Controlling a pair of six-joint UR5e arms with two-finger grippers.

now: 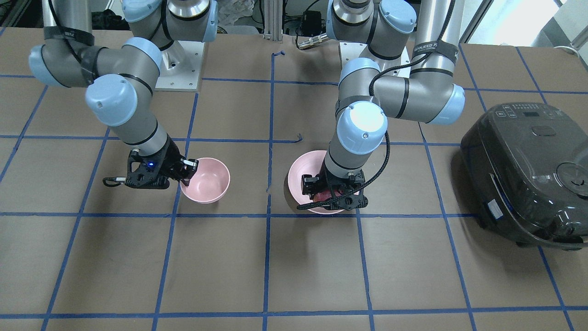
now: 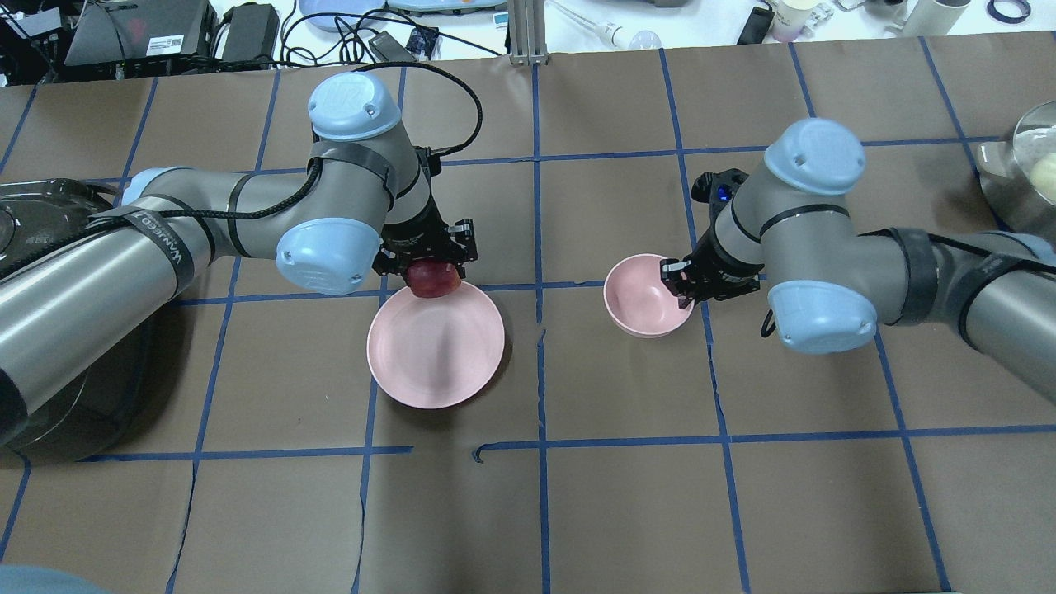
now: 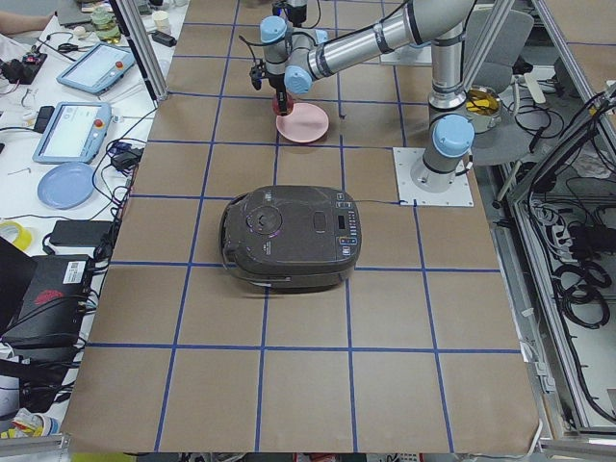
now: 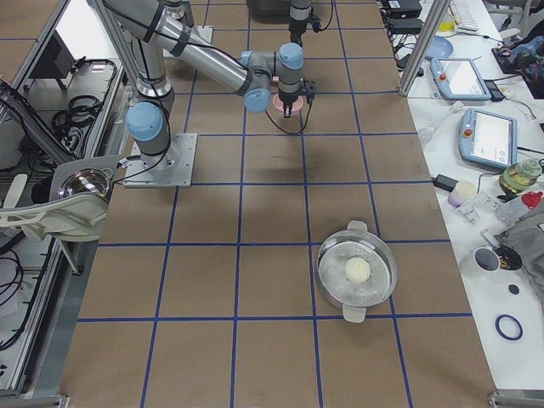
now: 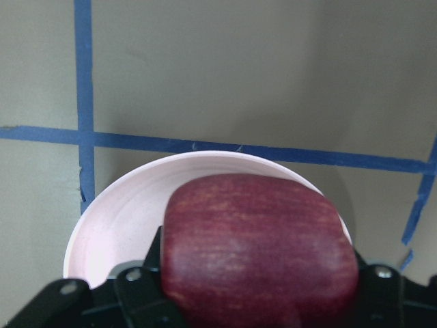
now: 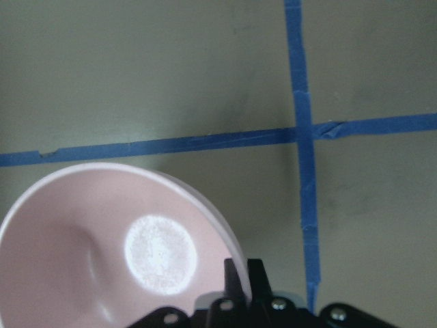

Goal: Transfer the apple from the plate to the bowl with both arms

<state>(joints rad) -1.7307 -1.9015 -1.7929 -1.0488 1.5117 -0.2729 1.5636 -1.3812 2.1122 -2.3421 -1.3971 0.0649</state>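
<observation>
The dark red apple point(image 2: 435, 280) is clamped between the fingers of my left gripper point(image 2: 427, 266), at the far edge of the wide pink plate point(image 2: 436, 355). In the left wrist view the apple point(image 5: 259, 249) fills the space between the fingers, with the plate point(image 5: 119, 215) just under it. I cannot tell whether it touches the plate. My right gripper point(image 2: 681, 287) is shut on the rim of the small deep pink bowl point(image 2: 643, 297), on the bowl's right side. The right wrist view shows the fingers point(image 6: 239, 273) pinching the rim of the bowl point(image 6: 89, 239), which holds nothing.
A black rice cooker point(image 1: 528, 174) stands on the table on my left side, beyond the plate. A metal pot point(image 4: 357, 272) with a pale round thing in it stands far to my right. Blue tape lines grid the brown table.
</observation>
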